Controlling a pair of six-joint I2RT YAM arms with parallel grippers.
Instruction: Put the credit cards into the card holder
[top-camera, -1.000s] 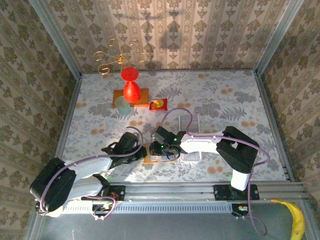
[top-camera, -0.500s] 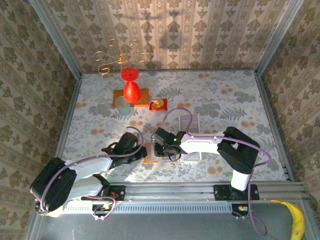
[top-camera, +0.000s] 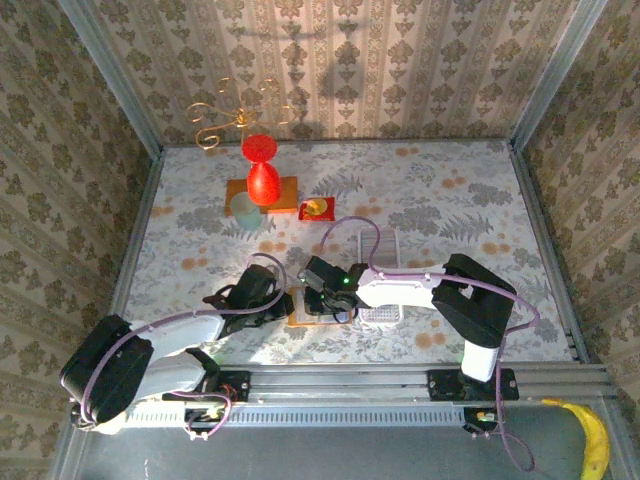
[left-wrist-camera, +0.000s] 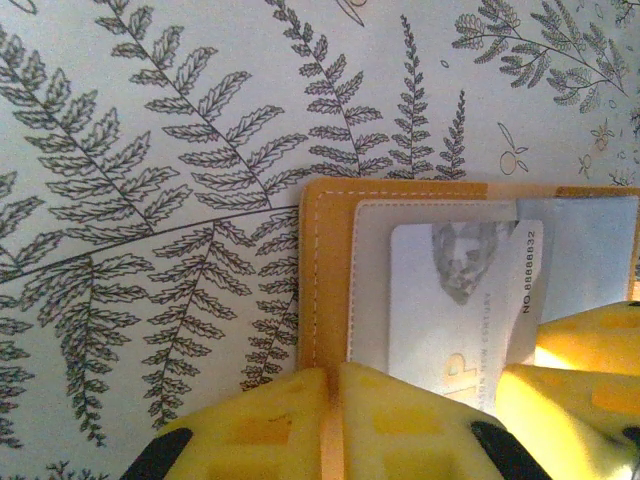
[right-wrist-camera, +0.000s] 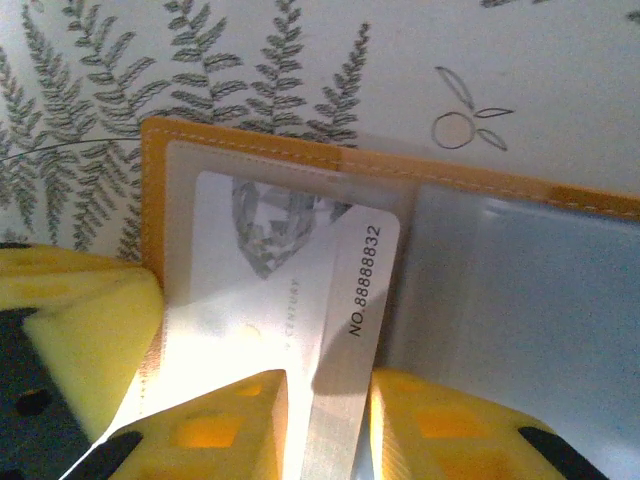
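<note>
Under part-open right hand (right-wrist-camera: 335, 430), white numbered card (right-wrist-camera: 250, 290); orange card holder (left-wrist-camera: 325, 280) in left hand (left-wrist-camera: 332, 420) pinch.

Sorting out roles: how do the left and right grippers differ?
The left gripper clamps the card holder's orange edge; the right gripper is over the white card. The left gripper reaches in from the left, the right gripper from the right. Both are part open, with yellow fingers.

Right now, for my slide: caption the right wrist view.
Right gripper is part open over a white card partway inside the orange card holder.
</note>
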